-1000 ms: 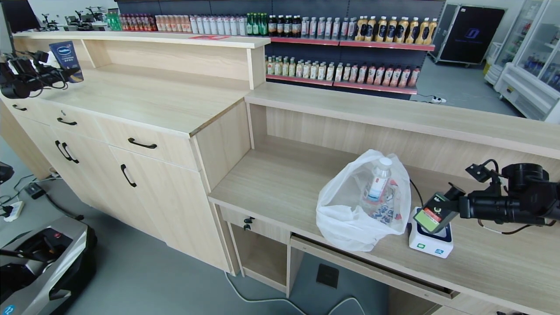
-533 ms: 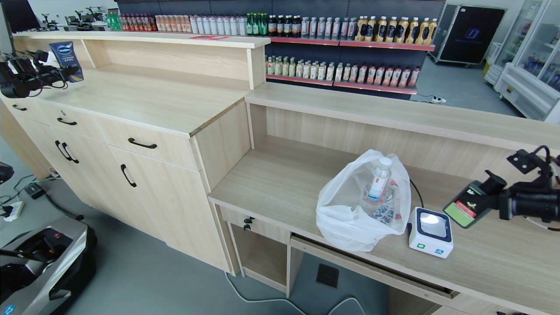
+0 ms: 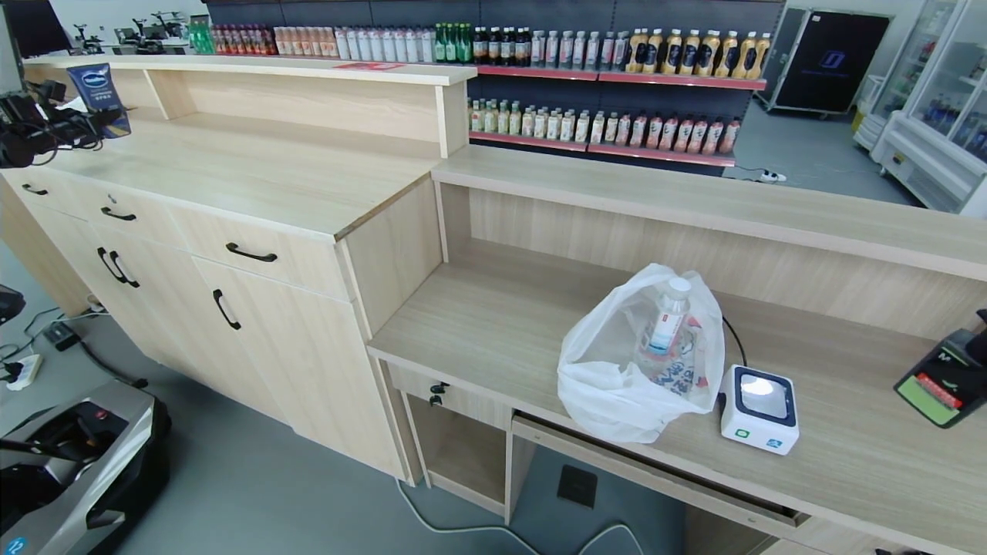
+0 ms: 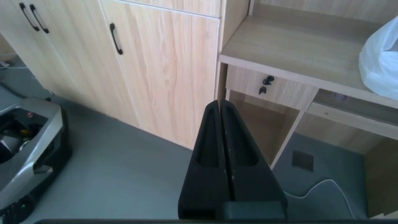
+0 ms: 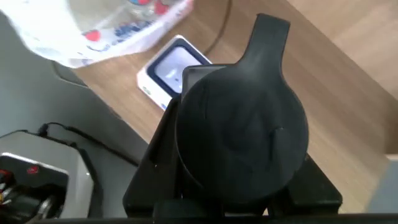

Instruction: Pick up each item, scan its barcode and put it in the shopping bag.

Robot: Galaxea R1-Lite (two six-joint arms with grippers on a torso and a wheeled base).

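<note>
A white shopping bag stands on the lower counter with a clear bottle upright inside it. Just to its right sits the white barcode scanner, window lit and uncovered. At the view's right edge my right gripper is shut on a flat black and green packet, held above the counter well to the right of the scanner. In the right wrist view the black packet hides the fingers, with the scanner and bag beyond. My left gripper is shut on nothing, out over the floor before the cabinets.
A blue card shows in another robot's gripper over the upper counter. A raised ledge backs the lower counter. Drink shelves line the far wall. A black cable runs behind the scanner.
My right gripper carried the packet from just above the scanner away to the right, to the view's edge. The left arm drifted a little.
</note>
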